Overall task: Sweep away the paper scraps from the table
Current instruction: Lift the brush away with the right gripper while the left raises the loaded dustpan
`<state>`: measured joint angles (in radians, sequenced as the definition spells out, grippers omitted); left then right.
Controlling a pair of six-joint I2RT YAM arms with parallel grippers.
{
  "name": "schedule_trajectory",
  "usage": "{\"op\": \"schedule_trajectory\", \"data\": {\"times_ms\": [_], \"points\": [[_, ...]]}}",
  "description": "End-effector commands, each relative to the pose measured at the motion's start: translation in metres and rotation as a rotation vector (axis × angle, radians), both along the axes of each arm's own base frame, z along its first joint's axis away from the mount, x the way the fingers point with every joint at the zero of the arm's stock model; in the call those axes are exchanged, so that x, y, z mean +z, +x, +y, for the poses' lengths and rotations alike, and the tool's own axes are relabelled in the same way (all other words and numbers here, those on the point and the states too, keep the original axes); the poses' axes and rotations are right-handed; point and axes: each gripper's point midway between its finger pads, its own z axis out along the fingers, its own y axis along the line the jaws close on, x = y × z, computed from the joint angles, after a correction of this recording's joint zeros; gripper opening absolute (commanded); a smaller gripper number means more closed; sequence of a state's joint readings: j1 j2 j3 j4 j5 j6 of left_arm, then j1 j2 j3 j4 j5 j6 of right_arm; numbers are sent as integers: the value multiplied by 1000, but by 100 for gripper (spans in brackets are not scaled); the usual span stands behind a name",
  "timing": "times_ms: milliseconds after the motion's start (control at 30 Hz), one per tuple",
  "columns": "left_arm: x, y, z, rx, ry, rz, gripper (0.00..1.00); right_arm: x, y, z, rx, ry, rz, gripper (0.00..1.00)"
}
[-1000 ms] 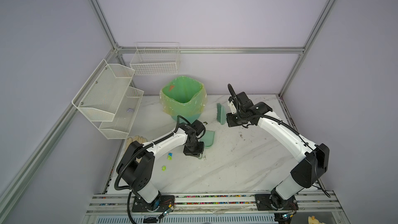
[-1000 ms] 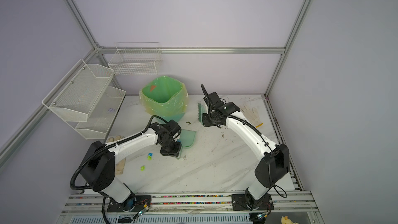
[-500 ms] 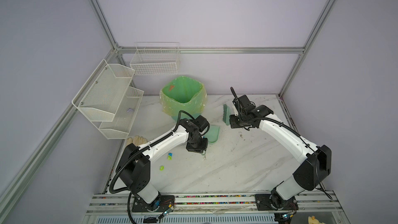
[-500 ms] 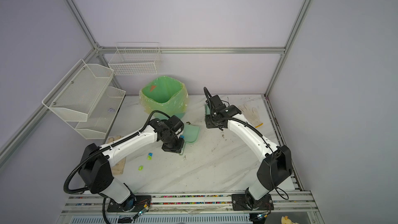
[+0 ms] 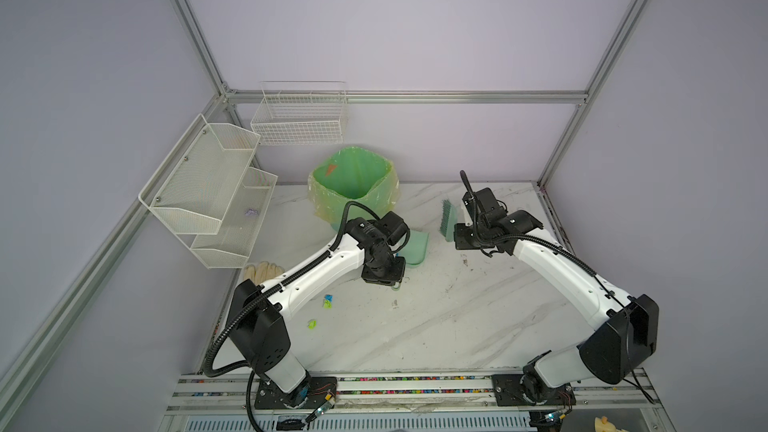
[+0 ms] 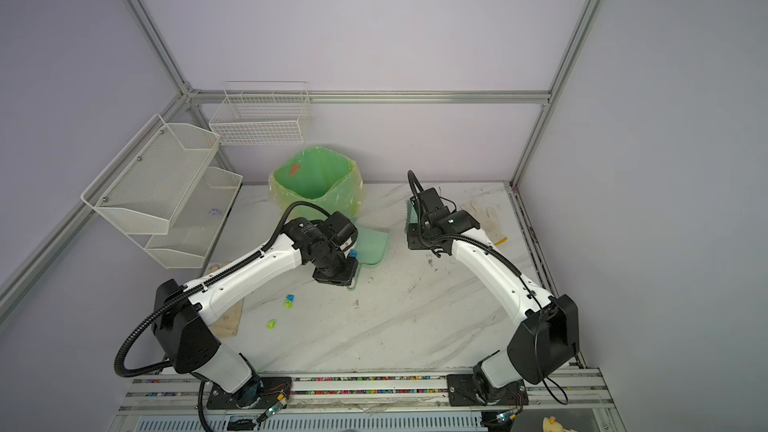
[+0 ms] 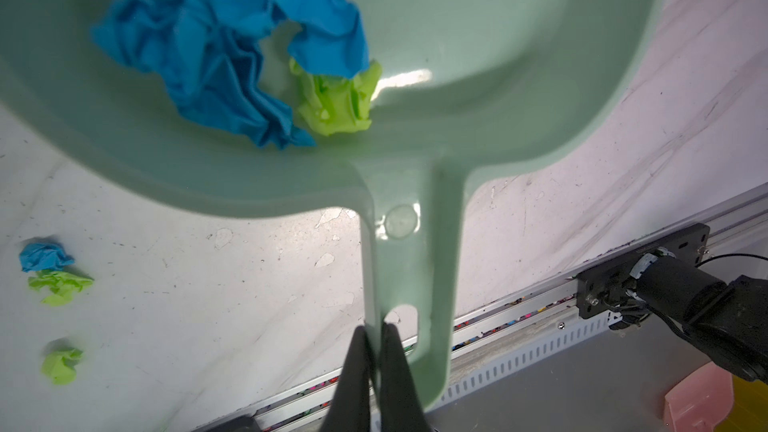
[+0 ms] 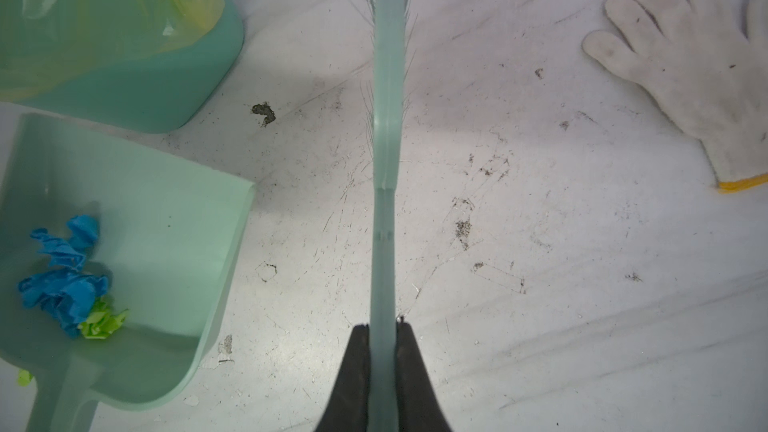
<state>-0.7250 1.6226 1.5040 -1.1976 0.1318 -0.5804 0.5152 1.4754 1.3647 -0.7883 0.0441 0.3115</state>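
Observation:
My left gripper (image 7: 376, 328) is shut on the looped handle end of a pale green dustpan (image 7: 457, 56), which sits just in front of the bin in both top views (image 5: 417, 247) (image 6: 374, 245). Blue (image 7: 216, 56) and yellow-green (image 7: 336, 101) paper scraps lie in the pan at its handle end. Three more scraps (image 5: 328, 301) (image 5: 311, 323) (image 7: 45, 255) rest on the white marble table (image 5: 457, 326), left of the pan. My right gripper (image 8: 383, 328) is shut on the handle of a green brush (image 8: 386, 160), held right of the pan (image 5: 449, 220), bristles towards the back wall.
A green-bagged bin (image 5: 353, 176) stands at the back centre, close behind the dustpan. White gloves lie at the left edge (image 5: 262, 272) and back right (image 6: 486, 218). Mesh shelves (image 5: 208, 189) and a wire basket (image 5: 299, 122) hang at the left. A dark speck (image 8: 264, 112) lies near the bin.
The left arm has lifted the dustpan higher, away from the loose scraps. The right arm has moved the brush to the right. Both grips are unchanged.

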Motion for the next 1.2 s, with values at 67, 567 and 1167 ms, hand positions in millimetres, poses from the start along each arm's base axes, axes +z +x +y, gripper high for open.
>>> {"op": "schedule_trajectory", "data": {"times_ms": [67, 567, 1167], "points": [[36, 18, -10, -27, -24, -87, 0, 4, 1, -2, -35, 44, -30, 0], [73, 38, -9, -30, -1, -147, 0, 2, 4, -5, -61, 49, -52, 0], [147, 69, 6, 46, -171, -286, 0, 2, 2, -4, -56, 72, -54, 0]]}}
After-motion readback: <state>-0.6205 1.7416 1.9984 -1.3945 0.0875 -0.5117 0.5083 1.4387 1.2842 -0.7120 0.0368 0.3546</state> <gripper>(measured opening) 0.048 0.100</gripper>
